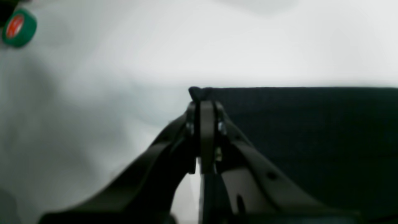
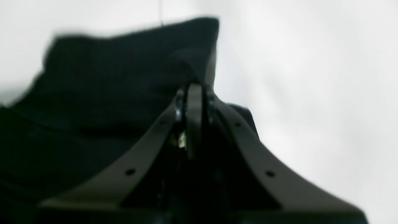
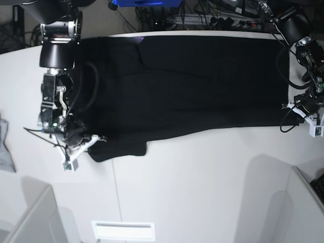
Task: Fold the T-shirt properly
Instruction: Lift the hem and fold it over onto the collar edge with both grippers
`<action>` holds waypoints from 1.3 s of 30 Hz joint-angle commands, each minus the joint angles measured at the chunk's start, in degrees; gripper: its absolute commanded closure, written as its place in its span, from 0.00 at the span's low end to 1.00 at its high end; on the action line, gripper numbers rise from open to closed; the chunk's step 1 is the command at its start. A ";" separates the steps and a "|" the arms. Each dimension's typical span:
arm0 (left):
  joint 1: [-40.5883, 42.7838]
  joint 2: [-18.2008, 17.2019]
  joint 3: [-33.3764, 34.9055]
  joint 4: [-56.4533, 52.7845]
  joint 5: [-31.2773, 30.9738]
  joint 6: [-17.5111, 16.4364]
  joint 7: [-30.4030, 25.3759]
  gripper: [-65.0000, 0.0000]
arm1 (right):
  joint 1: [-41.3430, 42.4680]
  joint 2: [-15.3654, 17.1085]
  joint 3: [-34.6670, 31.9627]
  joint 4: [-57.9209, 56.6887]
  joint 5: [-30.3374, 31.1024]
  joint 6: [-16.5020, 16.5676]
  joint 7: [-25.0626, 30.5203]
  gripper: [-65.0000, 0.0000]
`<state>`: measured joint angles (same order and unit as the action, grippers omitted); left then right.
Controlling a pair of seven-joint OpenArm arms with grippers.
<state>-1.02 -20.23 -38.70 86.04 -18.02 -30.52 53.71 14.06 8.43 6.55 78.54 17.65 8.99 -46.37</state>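
I see the T-shirt in black, its far part on the white surface and its near edge held up off it; its long axis runs left to right in the base view, along the far half of the surface, and the near edge is a fairly straight line from one arm to the other; only the plain black side shows, no print is visible from here.

My right end effector stands at the left near corner of the cloth, where a small flap hangs nearer than the rest; in the right wrist view its jaws are together, clamped on a raised black fold of the T-shirt; the cloth lies to its left and beyond it there.

My left end effector is at the right near corner; in the left wrist view the jaws are pressed together on the very corner of the T-shirt, with the cloth stretching to the right and bare surface ahead and to the left; a green roll of tape lies well apart, at the top left of that view.

So each arm holds one end of the same near edge; the body of the shirt lies on the far side of both; I judge the coming move must carry this edge away from me, across the short axis, with both arms going together so the edge stays straight.
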 commanded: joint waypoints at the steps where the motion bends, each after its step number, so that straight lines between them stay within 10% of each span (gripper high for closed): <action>1: 0.01 -1.00 -0.56 2.27 -0.40 -1.52 -0.66 1.00 | 0.57 1.02 1.15 2.03 -0.29 -0.07 1.14 1.00; 39: 12.23 1.37 -5.21 18.00 -0.40 -2.75 2.77 1.00 | -20.26 -3.11 15.30 36.31 0.24 0.28 -21.81 1.00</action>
<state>11.53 -17.72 -43.57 102.96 -18.61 -33.32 57.25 -6.76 4.80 21.54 113.58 18.04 9.06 -69.14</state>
